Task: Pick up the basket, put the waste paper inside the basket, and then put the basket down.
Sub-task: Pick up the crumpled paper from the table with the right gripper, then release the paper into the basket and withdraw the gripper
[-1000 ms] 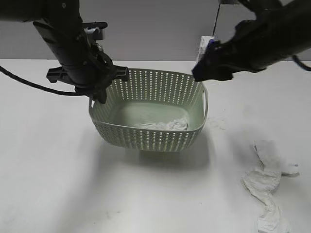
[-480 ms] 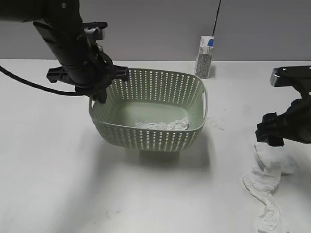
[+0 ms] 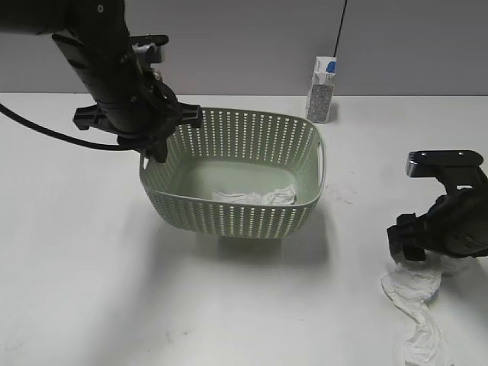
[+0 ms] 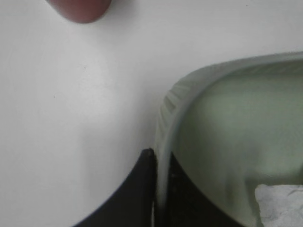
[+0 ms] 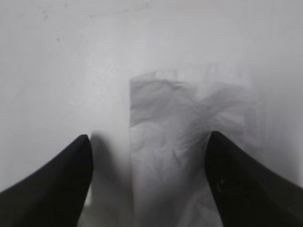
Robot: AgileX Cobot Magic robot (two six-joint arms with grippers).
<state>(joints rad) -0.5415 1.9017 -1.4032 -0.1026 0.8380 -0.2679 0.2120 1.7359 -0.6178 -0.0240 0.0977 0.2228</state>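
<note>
The sage-green slotted basket [image 3: 236, 179] hangs tilted a little above the table. My left gripper [image 3: 156, 149] is shut on its left rim; in the left wrist view the rim [image 4: 163, 137] sits pinched between the black fingers [image 4: 142, 189]. One crumpled white paper [image 3: 255, 197] lies inside the basket and shows in the left wrist view [image 4: 279, 203]. More waste paper [image 3: 415, 305] lies on the table at the right. My right gripper [image 3: 415, 248] is open, low over that paper, which lies between its fingertips [image 5: 61, 175] in the right wrist view [image 5: 175, 142].
A small white-and-blue carton [image 3: 321, 89] stands upright at the back, right of the basket. A reddish round object [image 4: 80, 8] shows at the top edge of the left wrist view. A grey wall runs behind the white table [image 3: 76, 267].
My right arm swung from above the basket's right rim to the right and down onto the loose paper on the table. The left gripper and the basket have not moved.
</note>
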